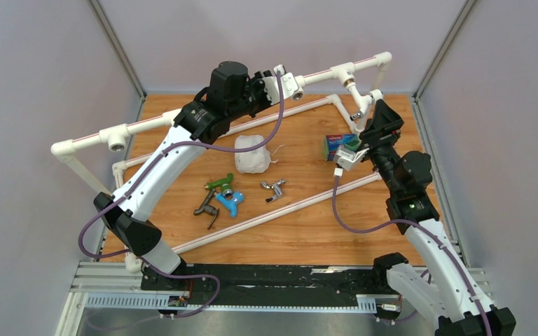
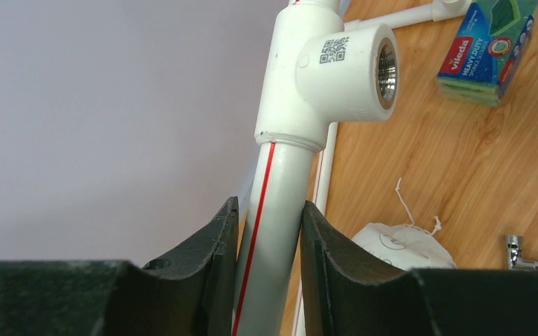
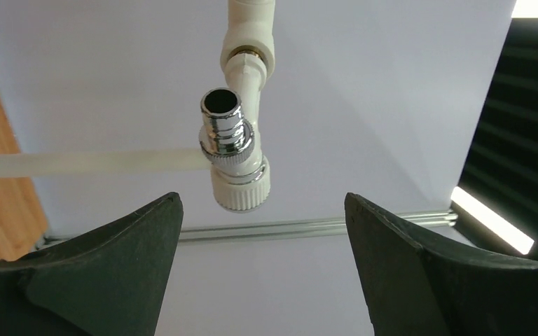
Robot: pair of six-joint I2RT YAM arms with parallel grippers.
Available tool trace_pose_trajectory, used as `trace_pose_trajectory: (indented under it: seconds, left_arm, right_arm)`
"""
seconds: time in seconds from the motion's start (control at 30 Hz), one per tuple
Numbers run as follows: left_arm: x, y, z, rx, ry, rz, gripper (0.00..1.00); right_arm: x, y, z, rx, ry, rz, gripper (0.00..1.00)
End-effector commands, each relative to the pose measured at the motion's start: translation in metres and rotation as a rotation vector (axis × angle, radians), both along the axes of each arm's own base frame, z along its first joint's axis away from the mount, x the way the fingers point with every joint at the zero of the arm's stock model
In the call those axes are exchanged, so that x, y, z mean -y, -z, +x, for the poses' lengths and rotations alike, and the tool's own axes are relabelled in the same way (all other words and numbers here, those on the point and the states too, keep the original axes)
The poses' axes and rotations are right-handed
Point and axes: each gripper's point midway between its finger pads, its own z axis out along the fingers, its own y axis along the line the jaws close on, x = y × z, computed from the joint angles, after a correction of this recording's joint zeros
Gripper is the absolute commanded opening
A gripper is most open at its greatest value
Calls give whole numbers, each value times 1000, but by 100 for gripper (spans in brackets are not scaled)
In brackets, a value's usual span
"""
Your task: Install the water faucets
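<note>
The white pipe [image 2: 280,168] is clamped by the left fingers [image 2: 210,252]; the right fingers [image 3: 133,245] are spread before the white faucet [image 3: 235,154], seemingly mounted. Closed off-centre, it could be skewed. Four other faucets [image 1: 231,201] are seen on the surface [image 1: 322,238].

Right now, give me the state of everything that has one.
left gripper, shut on pipe
right gripper, open, touching nothing
white faucet, mounted
green faucet, loose on table
blue faucet, loose on table
dark grey faucet, loose on table
chrome faucet, loose on table
tee socket, empty
</note>
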Motion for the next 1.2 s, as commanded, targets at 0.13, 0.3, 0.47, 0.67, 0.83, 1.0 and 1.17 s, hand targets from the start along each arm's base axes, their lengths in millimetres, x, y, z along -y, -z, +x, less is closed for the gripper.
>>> trace_pose_trajectory:
  seconds: [0.13, 0.3, 0.47, 0.67, 0.83, 1.0, 1.17]
  left_arm:
    - [-1, 30, -30, -195, -9, -36, 0]
    - [-1, 30, -30, -192, -9, -33, 0]
    - [-2, 31, -30, -191, -10, -27, 0]
    - [-2, 30, -31, -191, -6, -31, 0]
    - [-3, 31, -32, -191, -8, -30, 0]
    - [-4, 29, -33, -188, -8, -30, 0]
    - [-5, 29, -33, -186, -9, -29, 0]
  right_arm:
    - [-10, -42, 6, 137, 2, -210, 90]
    - [-14, -35, 19, 117, 4, -239, 89]
    - [-15, -35, 29, 106, 12, -240, 84]
    - [-16, -37, 43, 102, 22, -238, 73]
    - [-20, -35, 51, 96, 13, -239, 60]
    - [-23, -31, 58, 82, 5, -237, 51]
    - [-25, -27, 62, 70, -6, -230, 37]
